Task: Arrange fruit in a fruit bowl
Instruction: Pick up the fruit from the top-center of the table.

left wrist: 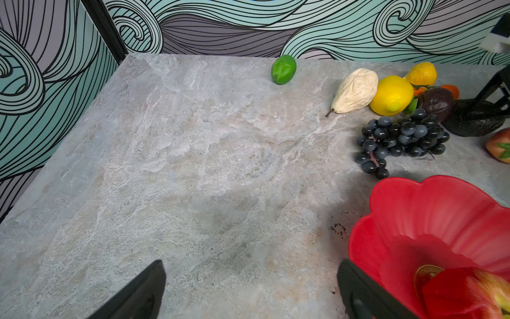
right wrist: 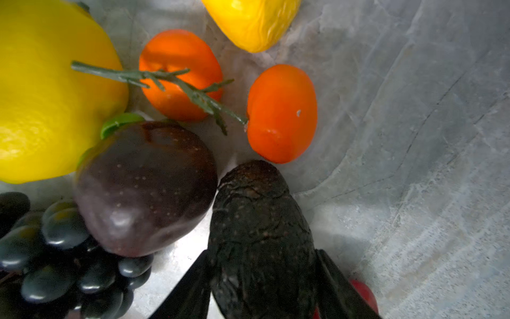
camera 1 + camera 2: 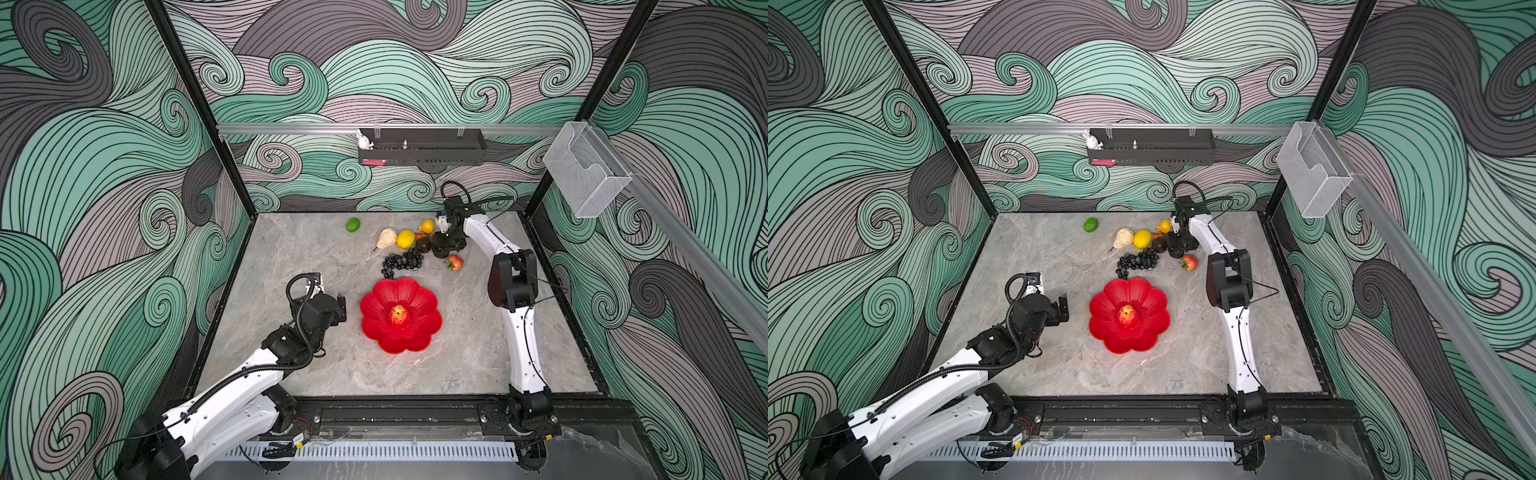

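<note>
Red and scalloped, the fruit bowl (image 3: 419,338) sits mid-table in both top views, an apple (image 3: 399,316) at its centre (the other fruit (image 3: 405,239) clusters toward the back wall). Left wrist view: the left gripper (image 1: 251,290) is spread wide, empty, beside the bowl. Right wrist view: the right gripper (image 2: 262,252) has its fingers (image 2: 190,284) against both flanks of the avocado (image 2: 256,204).
</note>
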`<control>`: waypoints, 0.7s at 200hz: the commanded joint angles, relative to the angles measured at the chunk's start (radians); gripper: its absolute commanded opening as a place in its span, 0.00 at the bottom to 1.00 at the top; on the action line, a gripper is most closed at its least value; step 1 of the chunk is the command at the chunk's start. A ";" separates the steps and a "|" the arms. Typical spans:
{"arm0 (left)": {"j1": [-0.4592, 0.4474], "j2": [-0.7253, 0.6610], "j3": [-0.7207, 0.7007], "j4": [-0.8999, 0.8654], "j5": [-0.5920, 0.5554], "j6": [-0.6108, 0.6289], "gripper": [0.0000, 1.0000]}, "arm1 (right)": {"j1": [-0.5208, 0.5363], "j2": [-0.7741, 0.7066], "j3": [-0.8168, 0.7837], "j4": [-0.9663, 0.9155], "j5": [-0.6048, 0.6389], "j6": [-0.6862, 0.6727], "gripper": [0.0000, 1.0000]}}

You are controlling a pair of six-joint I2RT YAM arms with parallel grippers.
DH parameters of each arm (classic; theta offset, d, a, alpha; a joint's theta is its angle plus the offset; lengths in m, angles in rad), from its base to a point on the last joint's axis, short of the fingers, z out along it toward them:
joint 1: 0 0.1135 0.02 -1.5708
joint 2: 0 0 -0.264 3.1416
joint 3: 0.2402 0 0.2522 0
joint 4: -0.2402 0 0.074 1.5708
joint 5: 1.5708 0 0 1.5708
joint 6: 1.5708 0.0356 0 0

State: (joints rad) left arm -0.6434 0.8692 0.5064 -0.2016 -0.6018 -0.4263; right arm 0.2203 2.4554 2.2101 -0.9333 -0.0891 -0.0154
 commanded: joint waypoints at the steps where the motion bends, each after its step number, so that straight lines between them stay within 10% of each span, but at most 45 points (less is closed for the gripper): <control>1: 0.005 0.007 0.038 0.003 -0.018 0.007 0.99 | -0.003 -0.011 0.013 -0.026 -0.022 0.000 0.56; 140: 0.007 0.045 0.067 -0.018 -0.004 0.010 0.99 | 0.006 -0.512 -0.534 0.190 -0.161 0.169 0.51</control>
State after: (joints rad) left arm -0.6434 0.9138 0.5377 -0.2070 -0.5983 -0.4255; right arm 0.2211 2.0548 1.8050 -0.8452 -0.1570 0.0597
